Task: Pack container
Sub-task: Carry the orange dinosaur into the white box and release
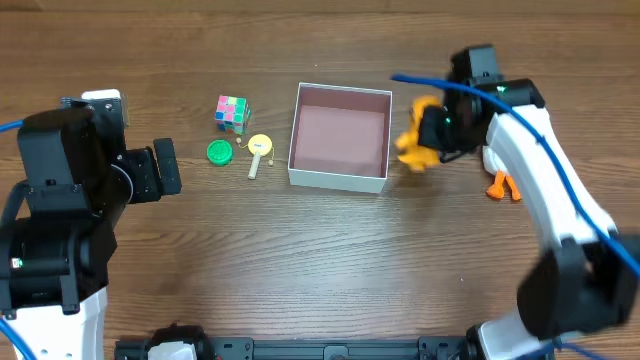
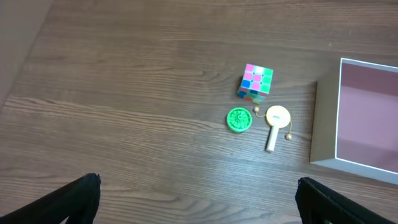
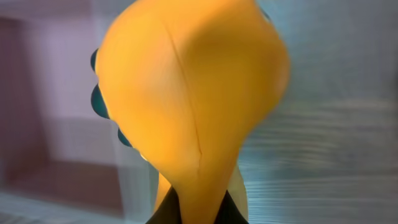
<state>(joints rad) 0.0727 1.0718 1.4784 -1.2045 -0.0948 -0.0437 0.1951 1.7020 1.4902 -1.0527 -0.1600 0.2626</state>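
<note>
Clenched orange toy in right hand at box's 3 o'clock, likely to clear its wall. Parked left hand, released, at 9 o'clock, seemingly idle.

This looks like a robotics lab. A left arm and right arm, trailing blue cable, flank a wood-grain bench holding small toys.

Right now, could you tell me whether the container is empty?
Empty: the container shows only bare pinkish floor from overhead; the yellow toy is outside its wall, in the right gripper.
</note>
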